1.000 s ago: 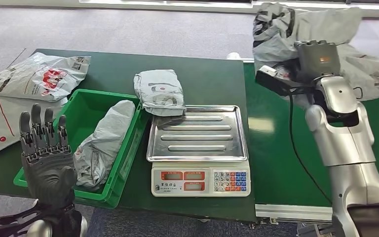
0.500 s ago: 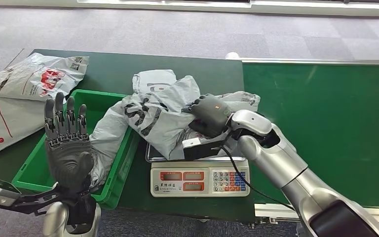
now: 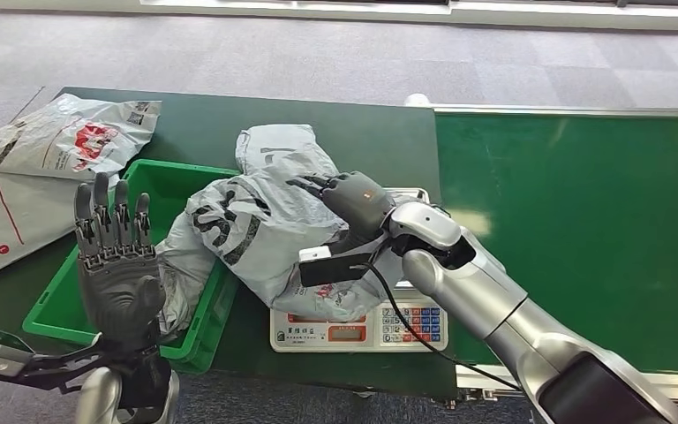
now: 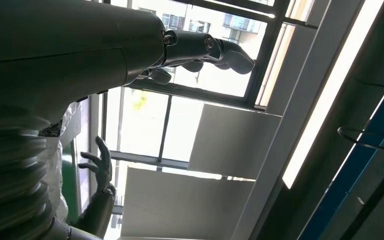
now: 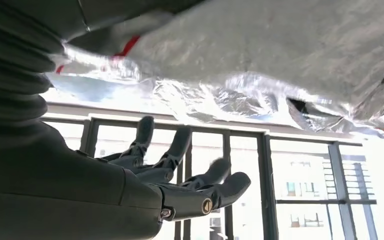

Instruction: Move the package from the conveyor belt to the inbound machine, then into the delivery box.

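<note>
Package: a crumpled grey mailer sprawls over the scale, one end overhanging the green bin.
Right hand: it lies on top of the package with fingers spread; it does not grip the plastic.
Left hand: raised upright before the bin, fingers straight and apart, holding nothing.
Surface: dark green table; green conveyor belt alongside; grey carpet beyond.
Hidden: the scale's tray is almost wholly covered by the package.
</note>
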